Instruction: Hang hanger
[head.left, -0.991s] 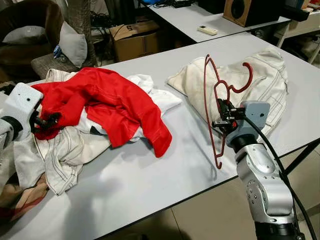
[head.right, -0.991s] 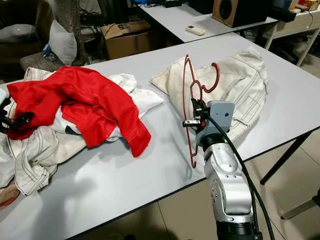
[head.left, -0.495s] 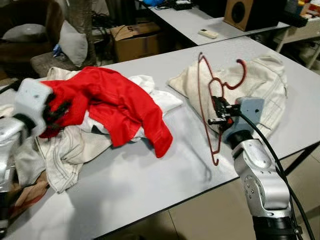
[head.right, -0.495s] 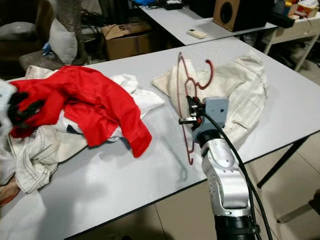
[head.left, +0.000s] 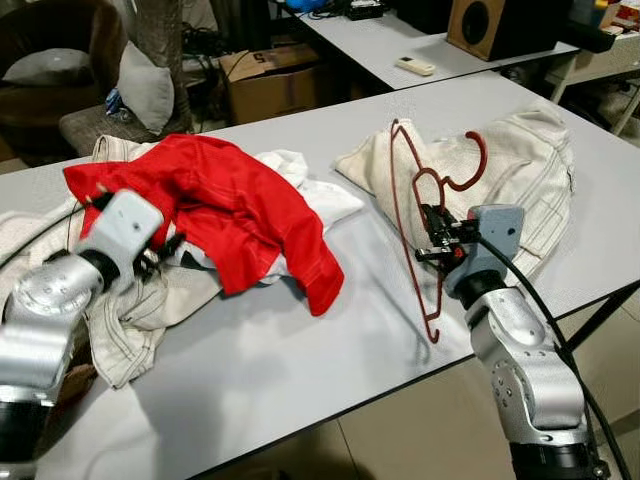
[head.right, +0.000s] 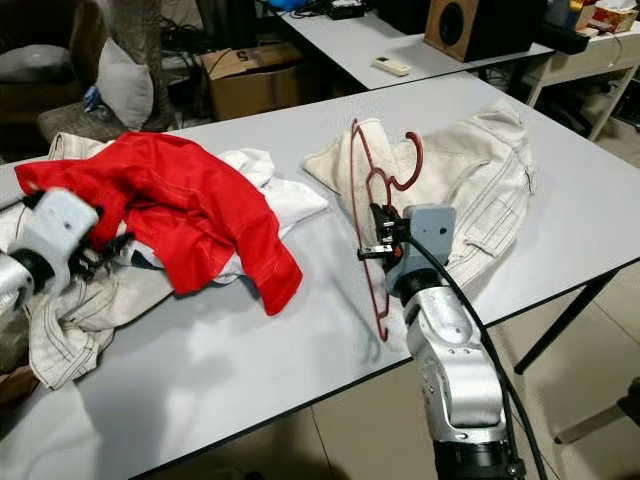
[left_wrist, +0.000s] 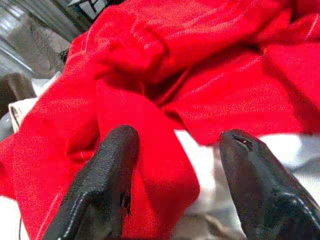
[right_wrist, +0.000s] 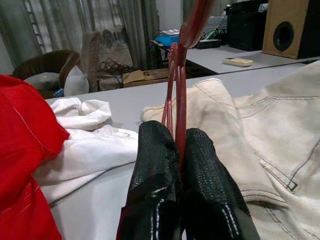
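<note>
A dark red wire hanger (right_wrist: 180, 95) stands upright over the grey table (head.left: 300, 350), its hook (head.left: 484, 160) pointing right. My right gripper (head.left: 432, 238) is shut on the hanger's neck; the wrist view shows both fingers (right_wrist: 155, 150) pinching the wire. A red garment (head.left: 230, 200) lies spread over white and cream clothes on the table's left half. My left gripper (head.left: 165, 250) rests at the red garment's left edge. It is open, and a fold of red cloth (left_wrist: 165, 165) sits between its fingers (left_wrist: 117, 150).
A cream garment (head.left: 530, 170) lies behind the hanger on the right of the table. A white shirt (head.left: 310, 190) pokes out beside the red one. Behind the table are a cardboard box (head.left: 265, 80), a chair with a cushion (head.left: 150, 85) and a second table (head.left: 380, 40).
My left arm has swung in from the table's left edge towards the red garment. The right gripper has carried the hanger slightly left.
</note>
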